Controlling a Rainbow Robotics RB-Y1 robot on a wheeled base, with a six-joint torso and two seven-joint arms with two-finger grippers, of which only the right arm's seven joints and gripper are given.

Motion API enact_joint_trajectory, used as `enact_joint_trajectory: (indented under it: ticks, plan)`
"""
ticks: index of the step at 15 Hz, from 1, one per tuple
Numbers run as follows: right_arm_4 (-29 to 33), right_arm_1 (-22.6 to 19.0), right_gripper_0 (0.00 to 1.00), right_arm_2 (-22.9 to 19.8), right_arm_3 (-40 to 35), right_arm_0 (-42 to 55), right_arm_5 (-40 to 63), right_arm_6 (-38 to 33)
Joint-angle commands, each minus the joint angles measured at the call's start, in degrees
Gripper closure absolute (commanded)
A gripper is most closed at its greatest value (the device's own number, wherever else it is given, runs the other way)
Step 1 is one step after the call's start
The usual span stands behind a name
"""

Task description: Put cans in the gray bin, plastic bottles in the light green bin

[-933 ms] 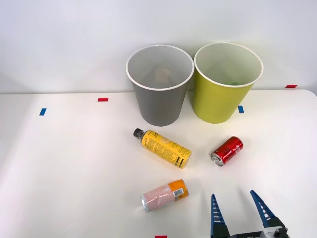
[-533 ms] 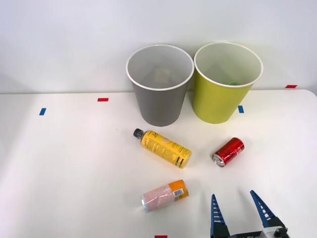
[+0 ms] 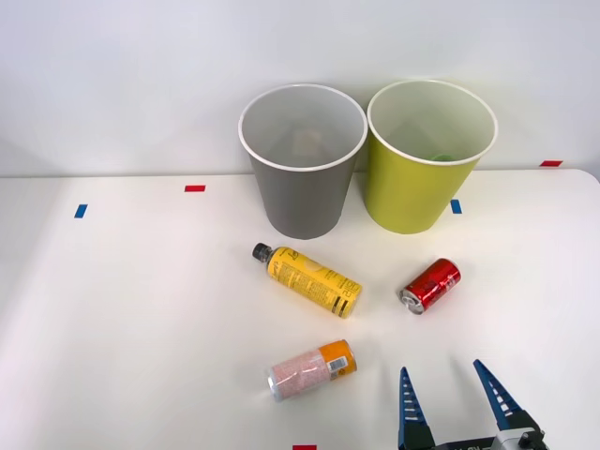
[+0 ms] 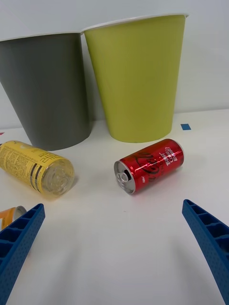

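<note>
Front view puts the right pincer at the near edge of the white desk, its blue ribbed fingers spread apart and holding nothing. Just beyond lies the glossy red metal can, long axis slanting, silver end toward the pincer (the wrist view shows its pull tab). Left of it lie the speckled pink can with an orange band and the slim yellow black-capped plastic bottle, cap pointing away leftward. Two cans, one bottle. Behind stand the tall gray plastic bin and the lime-green plastic bin, side by side.
</note>
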Motion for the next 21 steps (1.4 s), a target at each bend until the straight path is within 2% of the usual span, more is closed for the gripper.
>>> enact_joint_trajectory:
  ticks: [1, 21]
  plan:
    - [0.0, 0.0, 0.0, 0.0, 0.0, 0.0, 0.0, 0.0]
    - [0.0, 0.0, 0.0, 0.0, 0.0, 0.0, 0.0, 0.0]
